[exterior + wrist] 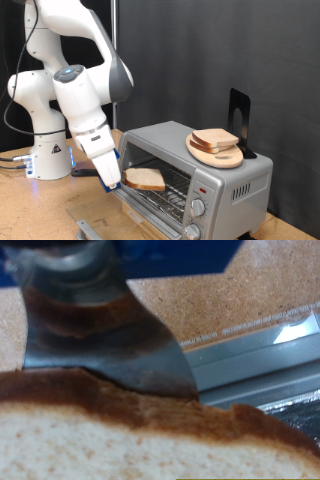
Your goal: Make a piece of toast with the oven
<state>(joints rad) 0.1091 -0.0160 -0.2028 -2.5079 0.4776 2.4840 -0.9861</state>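
Observation:
The silver toaster oven [215,172] stands on the wooden table with its glass door dropped open. My gripper [116,181] is at the door opening, on the exterior view's left of the oven, shut on a spatula carrying a slice of pale bread with a brown crust [146,179] held level just in front of the wire rack [170,190]. In the wrist view the slice [140,440] fills the lower frame, with the spatula's metal blade [110,345] behind it. Two round knobs [195,213] sit at the oven's front right.
A round wooden plate [216,153] with stacked bread slices [215,139] rests on top of the oven, next to a black upright stand [240,120]. The open door [150,205] juts out toward the exterior view's bottom. The arm's white base [45,150] stands at the left.

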